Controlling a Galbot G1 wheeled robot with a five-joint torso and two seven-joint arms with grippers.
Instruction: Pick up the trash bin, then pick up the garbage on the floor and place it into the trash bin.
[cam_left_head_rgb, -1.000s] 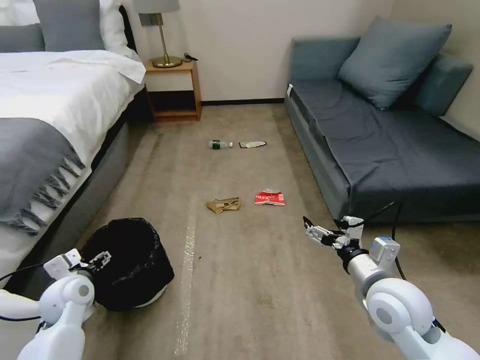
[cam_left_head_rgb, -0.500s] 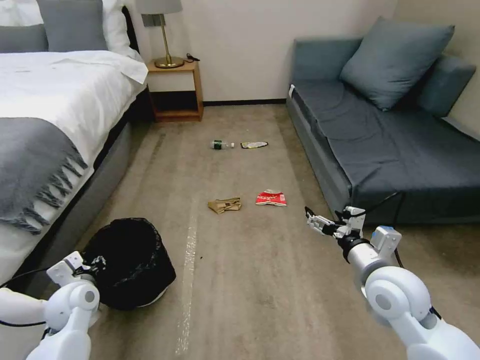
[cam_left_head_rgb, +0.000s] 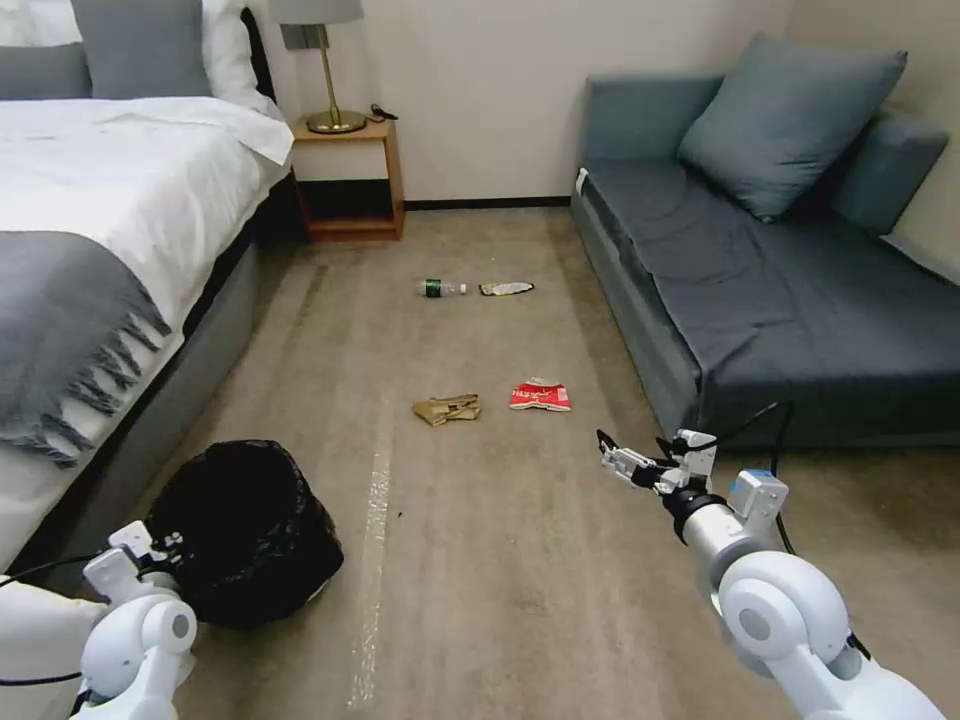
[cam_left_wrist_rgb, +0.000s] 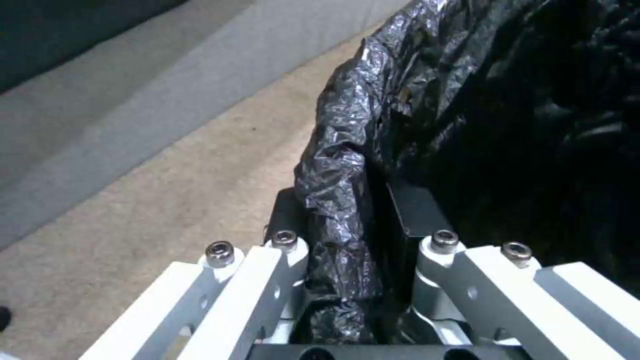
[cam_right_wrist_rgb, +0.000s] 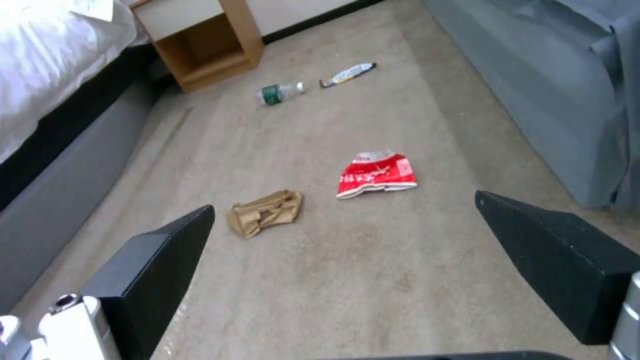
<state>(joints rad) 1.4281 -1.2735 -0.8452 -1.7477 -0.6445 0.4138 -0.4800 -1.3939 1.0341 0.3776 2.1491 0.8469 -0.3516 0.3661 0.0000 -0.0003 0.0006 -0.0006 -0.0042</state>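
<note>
The left gripper (cam_left_head_rgb: 165, 545) sits low at about 8 o'clock in the head view, hard against the near-left rim of the trash bin (cam_left_head_rgb: 245, 530). Seen from its own wrist, its two fingers (cam_left_wrist_rgb: 287, 240) straddle the bin's edge, pinching a fold of the crinkly black bag liner (cam_left_wrist_rgb: 340, 200) and the rim between them. The bin stands on the carpet (cam_left_head_rgb: 480, 560) close beside the grey bed base (cam_left_head_rgb: 180, 400), its mouth open upward.

The right gripper (cam_left_head_rgb: 612, 462) hangs above the floor at roughly 4 o'clock, pointing toward the litter, its black fingers (cam_right_wrist_rgb: 153, 260) spread wide with nothing between them.

Outward from there, the garbage lies in two pairs. Nearer, around the centre of the head view, the crumpled brown paper bag (cam_left_head_rgb: 447, 408) rests just left of the red-and-white packet (cam_left_head_rgb: 540, 396); the two are apart, not touching. Farther up the carpet toward 12 o'clock, the clear bottle with the green label (cam_left_head_rgb: 440, 288) lies on its side, with the yellow-silver wrapper (cam_left_head_rgb: 506, 288) just to its right.

Beyond them, at 11 o'clock, a wooden nightstand (cam_left_head_rgb: 350, 180) carries a brass lamp (cam_left_head_rgb: 325, 70). The grey-blue sofa (cam_left_head_rgb: 760, 280) fills the 2 o'clock side, and the white-sheeted bed (cam_left_head_rgb: 110, 190) the 10 o'clock side.
</note>
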